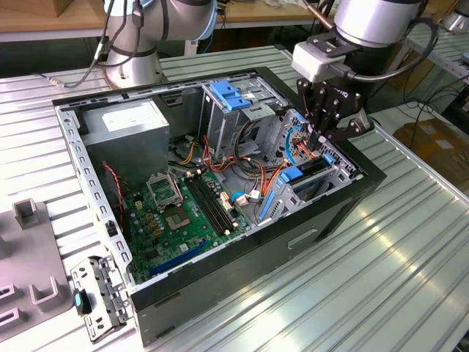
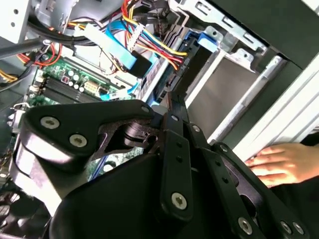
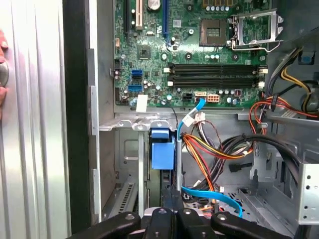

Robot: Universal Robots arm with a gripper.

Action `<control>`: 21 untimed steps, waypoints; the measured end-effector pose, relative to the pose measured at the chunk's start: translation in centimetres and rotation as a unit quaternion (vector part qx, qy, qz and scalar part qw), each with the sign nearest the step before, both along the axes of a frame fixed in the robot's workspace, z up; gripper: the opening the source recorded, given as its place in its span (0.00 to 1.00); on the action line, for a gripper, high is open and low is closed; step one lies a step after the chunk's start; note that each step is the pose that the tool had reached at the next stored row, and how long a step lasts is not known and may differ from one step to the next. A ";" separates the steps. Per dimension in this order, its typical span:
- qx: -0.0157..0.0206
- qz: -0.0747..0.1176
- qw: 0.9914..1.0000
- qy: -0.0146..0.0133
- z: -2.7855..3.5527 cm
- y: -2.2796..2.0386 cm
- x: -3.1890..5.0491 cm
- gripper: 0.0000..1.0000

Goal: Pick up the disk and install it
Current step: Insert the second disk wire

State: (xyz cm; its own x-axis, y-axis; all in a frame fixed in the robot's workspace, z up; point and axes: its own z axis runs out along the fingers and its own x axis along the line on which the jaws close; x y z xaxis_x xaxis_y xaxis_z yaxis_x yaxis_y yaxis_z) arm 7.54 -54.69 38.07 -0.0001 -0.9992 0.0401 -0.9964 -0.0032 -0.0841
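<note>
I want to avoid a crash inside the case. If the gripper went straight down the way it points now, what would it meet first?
Most likely the disk, standing on edge in the metal drive cage directly under the gripper. In the first wrist view the gripper lines up with the disk's blue rail. Depth is unclear; contact may already exist.

Disk (image 1: 311, 170) apparently in cage (image 1: 326, 183) — gripper (image 1: 322, 139) above.

Green motherboard (image 1: 179, 213) showing inside a black computer case (image 1: 308, 220), blue bracket (image 1: 229, 95) sitting atop silver cage, red, yellow and orange wires (image 3: 219, 149) trailing, grey power supply (image 1: 135, 132) wearing a white sticker.
</note>
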 end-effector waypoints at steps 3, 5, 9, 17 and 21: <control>0.000 0.000 1.000 0.006 0.72 0.19 0.00 0.11; -0.001 0.000 1.000 0.007 0.74 0.70 0.04 0.11; -0.005 0.000 1.000 0.012 0.85 1.45 0.43 0.11; -0.029 0.000 0.999 0.025 1.54 3.32 1.46 0.11; -0.030 0.000 0.999 0.036 1.54 4.65 1.99 0.11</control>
State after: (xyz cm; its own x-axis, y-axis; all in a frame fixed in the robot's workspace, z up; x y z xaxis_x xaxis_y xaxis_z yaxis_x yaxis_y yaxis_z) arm 9.53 -50.04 39.61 0.0051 -0.9951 0.0990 -0.9999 -0.0063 -0.0122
